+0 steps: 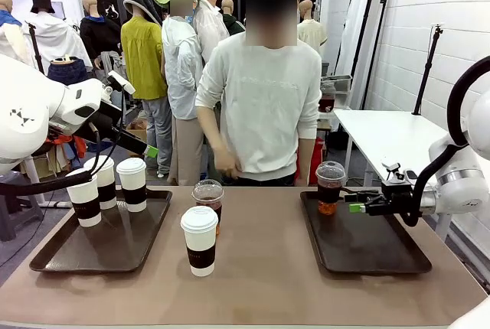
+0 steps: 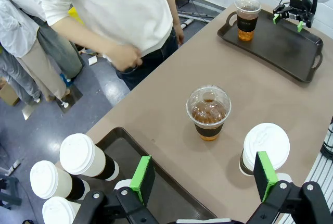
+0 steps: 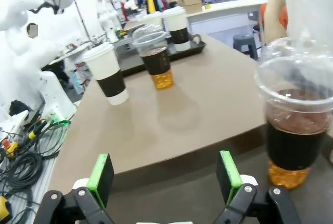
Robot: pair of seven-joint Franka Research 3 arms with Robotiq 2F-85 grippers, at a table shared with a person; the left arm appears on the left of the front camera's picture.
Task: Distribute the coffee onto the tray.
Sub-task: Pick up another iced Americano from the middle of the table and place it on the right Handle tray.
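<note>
1. Closest to the front camera: white paper cup with a dark brown sleeve and white lid (image 1: 200, 240). Stood upright on the bare brown table (image 1: 260, 287), near its middle.
2. Just behind that, slightly right and not touching it: clear plastic dome-lidded cup of dark drink (image 1: 207, 197). Also stood on bare tabletop, between the two trays.
3. To the robot's left: dark brown rectangular tray (image 1: 126, 249). Carried three more white lidded paper cups with brown sleeves (image 1: 102, 181), upright and bunched close together at its far left corner.
4. To the robot's right: second dark brown tray (image 1: 371, 256). Carried a second clear dome-lidded cup (image 1: 330, 187) at its far left corner, dark drink above a paler amber base.
5. Left gripper (image 1: 151, 151): hung in the air over the left side of the table, jaws spread wide and empty. Looked down from its wrist camera past green pads (image 2: 141, 178) onto the two middle cups far below.
6. Right gripper (image 1: 357, 207): sat low over the right tray, near the second clear cup, jaws fully apart and holding nothing. From its wrist camera, showed that cup off to one side of the pads, outside the gap.
7. Across the table: person in a white long-sleeved top (image 1: 264, 107). Stood at the far edge, hands at the waist.
</note>
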